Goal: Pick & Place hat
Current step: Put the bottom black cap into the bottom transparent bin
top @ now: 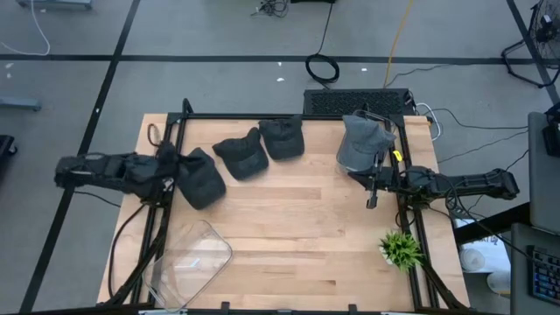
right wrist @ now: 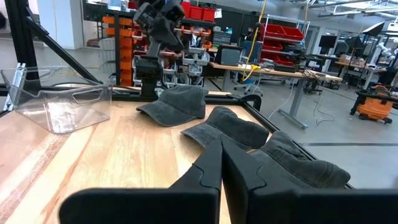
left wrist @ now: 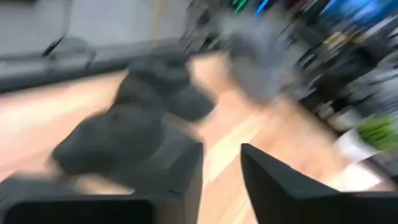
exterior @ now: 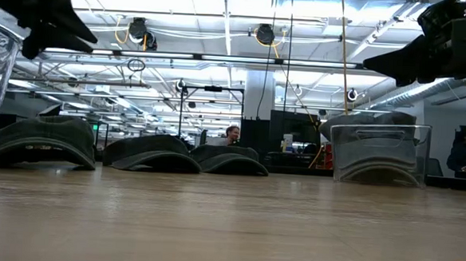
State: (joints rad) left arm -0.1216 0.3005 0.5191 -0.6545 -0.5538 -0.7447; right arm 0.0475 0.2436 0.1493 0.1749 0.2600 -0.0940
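Note:
Three dark hats lie brim-down in a row on the wooden table: one (top: 199,179) nearest the left edge, one (top: 241,156) in the middle, one (top: 282,138) toward the far edge. A fourth, grey hat (top: 363,140) sits in a clear bin (exterior: 379,154) at the far right. My left gripper (left wrist: 222,149) is open and raised above the table beside the leftmost hat (left wrist: 118,140). My right gripper (right wrist: 221,146) is shut and hovers near the right edge (top: 372,194), pointing at the hats (right wrist: 230,127).
A second clear bin (top: 188,258) stands at the near left corner. A small green plant (top: 401,249) stands at the near right edge. Bare wood (top: 297,219) lies between the hats and the near edge. A black frame borders the table.

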